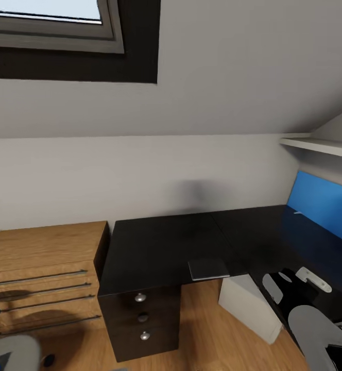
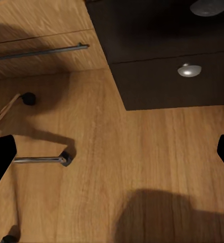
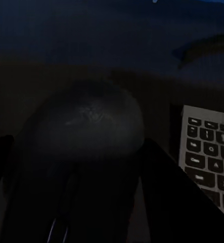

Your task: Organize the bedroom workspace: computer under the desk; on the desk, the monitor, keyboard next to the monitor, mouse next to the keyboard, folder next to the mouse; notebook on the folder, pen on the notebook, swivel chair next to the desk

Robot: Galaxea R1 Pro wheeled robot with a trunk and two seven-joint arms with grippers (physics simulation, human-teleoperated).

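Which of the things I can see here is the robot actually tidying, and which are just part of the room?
Part of the job:
desk
mouse, between the right gripper fingers
keyboard, beside the mouse
computer, under the desk
notebook, on the desk edge
swivel chair base

Just the room:
wooden drawer chest
window
wall shelf

A light wooden drawer chest (image 1: 39,278) with long thin metal handles stands against the pale wall (image 1: 140,170), on a wood plank floor (image 1: 202,330). Above it, a window (image 1: 52,26) (grey frame, dark surround) sits in the sloped ceiling. A white shelf (image 1: 320,145) juts out high at the right.
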